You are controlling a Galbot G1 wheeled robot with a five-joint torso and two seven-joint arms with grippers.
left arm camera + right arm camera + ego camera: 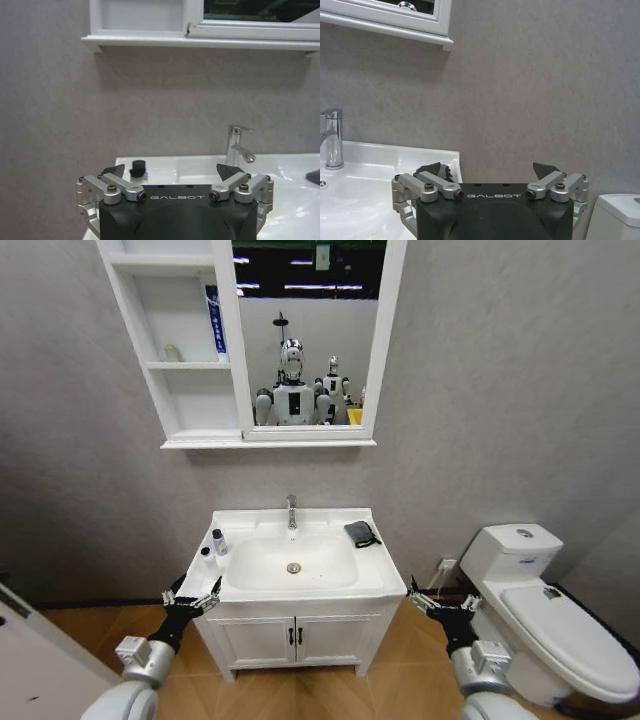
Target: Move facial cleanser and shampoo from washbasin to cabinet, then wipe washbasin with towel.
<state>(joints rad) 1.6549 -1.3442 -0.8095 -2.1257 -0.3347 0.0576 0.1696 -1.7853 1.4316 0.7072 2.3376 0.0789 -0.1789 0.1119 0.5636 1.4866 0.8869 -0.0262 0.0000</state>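
The white washbasin [330, 592] with its chrome tap [291, 511] stands straight ahead. On its left rim are a small white bottle with a black cap [219, 541] and a lower black-capped container [205, 553]; I cannot tell which is the facial cleanser and which the shampoo. The capped bottle [138, 167] also shows just beyond my left gripper [170, 172]. The dark towel [362, 533] lies folded on the right rim. The cabinet [185, 405] hangs above left. My left gripper [190, 597] is open at the basin's front left corner. My right gripper [432, 600] is open at the front right corner.
A tall blue tube [213, 325] and a small pale item [172, 353] stand on the cabinet's middle shelf beside the mirror [305, 340]. A white toilet [545, 610] stands close on the right. The two-door vanity [295, 640] is under the basin, on a wooden floor.
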